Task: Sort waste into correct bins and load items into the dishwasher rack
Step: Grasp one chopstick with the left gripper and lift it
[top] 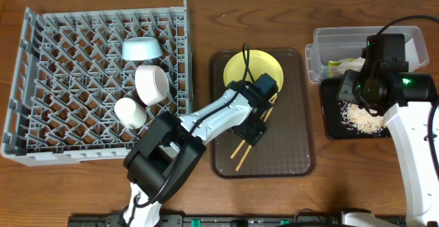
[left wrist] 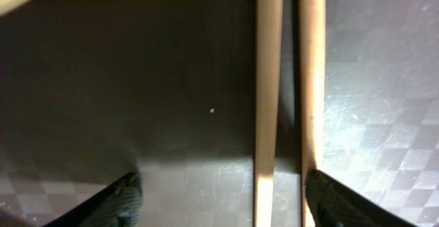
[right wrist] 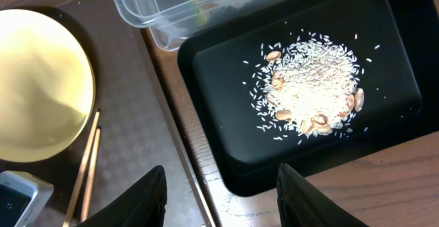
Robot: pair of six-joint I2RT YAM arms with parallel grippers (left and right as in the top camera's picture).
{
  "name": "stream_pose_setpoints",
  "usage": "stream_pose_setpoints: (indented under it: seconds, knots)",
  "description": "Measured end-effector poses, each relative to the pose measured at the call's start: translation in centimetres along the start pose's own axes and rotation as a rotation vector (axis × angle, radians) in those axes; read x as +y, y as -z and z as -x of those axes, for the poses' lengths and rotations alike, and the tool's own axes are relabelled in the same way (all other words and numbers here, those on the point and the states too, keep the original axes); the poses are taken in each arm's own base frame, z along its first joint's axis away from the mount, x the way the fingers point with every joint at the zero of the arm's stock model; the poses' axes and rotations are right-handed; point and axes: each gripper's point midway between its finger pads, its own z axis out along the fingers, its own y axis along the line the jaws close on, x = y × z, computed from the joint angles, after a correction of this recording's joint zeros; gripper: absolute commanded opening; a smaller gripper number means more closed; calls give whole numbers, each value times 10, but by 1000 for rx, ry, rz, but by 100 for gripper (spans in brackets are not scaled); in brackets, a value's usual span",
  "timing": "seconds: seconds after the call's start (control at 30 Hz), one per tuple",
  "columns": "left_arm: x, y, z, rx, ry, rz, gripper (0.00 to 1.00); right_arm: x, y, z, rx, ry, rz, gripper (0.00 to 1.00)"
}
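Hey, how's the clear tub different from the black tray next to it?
The tub is see-through with tall walls; the tray is opaque black and shallow. The tub holds a green packet; the tray holds loose rice with a few brownish bits. Both are rectangular and sit side by side on the table.

I log the wooden table (top: 62,193) bearing grey rack (top: 62,103), brown serving tray (top: 288,151), clear tub (top: 343,42) just beside black tray (top: 333,127).

Two chopsticks (top: 240,155), one plate (top: 239,69), two bowls (top: 142,49), one cup (top: 130,112), one rack (top: 62,90), two bins (top: 322,36)
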Motion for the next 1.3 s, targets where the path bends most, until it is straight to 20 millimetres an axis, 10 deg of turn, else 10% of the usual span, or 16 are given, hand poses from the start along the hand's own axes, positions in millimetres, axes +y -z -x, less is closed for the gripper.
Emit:
stream_pose_setpoints:
  seconds: [0.77, 1.13, 1.3]
  knots:
    - [-2, -4, -10, 22, -1, 35, 6, 0, 0, 0, 0, 0, 0, 50]
    - [-14, 2, -31, 87, -34, 35, 6, 0, 0, 0, 0, 1, 0, 49]
    - [-15, 42, -22, -26, -40, 38, 6, 0, 0, 0, 0, 1, 0, 49]
